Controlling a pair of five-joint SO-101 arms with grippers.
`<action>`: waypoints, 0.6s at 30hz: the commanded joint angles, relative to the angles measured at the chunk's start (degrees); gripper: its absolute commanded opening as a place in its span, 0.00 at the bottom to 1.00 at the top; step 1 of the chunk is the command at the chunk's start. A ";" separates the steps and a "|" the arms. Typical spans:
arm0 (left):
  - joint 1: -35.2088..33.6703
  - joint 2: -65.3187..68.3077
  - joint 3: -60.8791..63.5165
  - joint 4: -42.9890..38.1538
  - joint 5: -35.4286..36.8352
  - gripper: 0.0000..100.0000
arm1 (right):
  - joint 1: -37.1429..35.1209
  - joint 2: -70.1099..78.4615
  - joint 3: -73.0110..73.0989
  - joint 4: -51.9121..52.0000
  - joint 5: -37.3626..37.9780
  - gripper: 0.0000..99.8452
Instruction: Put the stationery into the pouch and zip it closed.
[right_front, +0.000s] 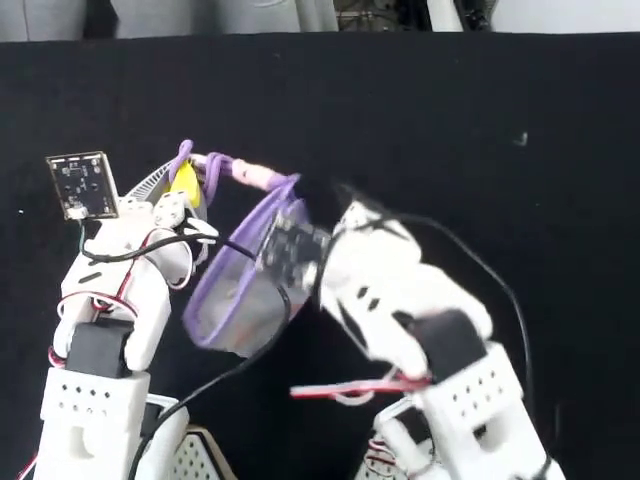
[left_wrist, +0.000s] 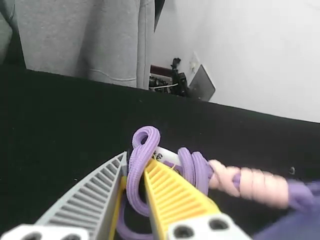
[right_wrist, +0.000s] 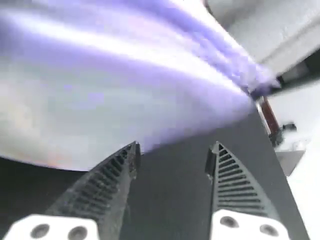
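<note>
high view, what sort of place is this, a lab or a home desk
Probably a robotics lab or workshop bench: a black-covered table, the left gripper of a white arm holding a purple pouch by its cord, and cables and gear by a plain white wall.

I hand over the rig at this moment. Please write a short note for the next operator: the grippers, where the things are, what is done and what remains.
Left gripper: shut on the purple cord at the end of the pouch's strap, held above the black table.
Right gripper: open and empty, close beside the pouch.
Pouch: hangs tilted from the cord, between the two arms.
Done: I cannot tell whether any stationery is inside.
Left: check the contents, then zip it closed. The zip's state cannot be read.
</note>
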 joint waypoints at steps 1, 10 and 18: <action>-0.40 -0.70 -0.31 -1.23 -0.53 0.03 | -1.14 -2.59 -0.13 3.52 2.29 0.24; -0.22 -1.14 -1.01 -1.23 -0.53 0.03 | 12.22 -2.59 -0.48 -3.60 6.24 0.24; 0.04 -0.62 -12.70 -1.14 -0.18 0.03 | 16.00 -2.59 5.58 -5.89 7.74 0.24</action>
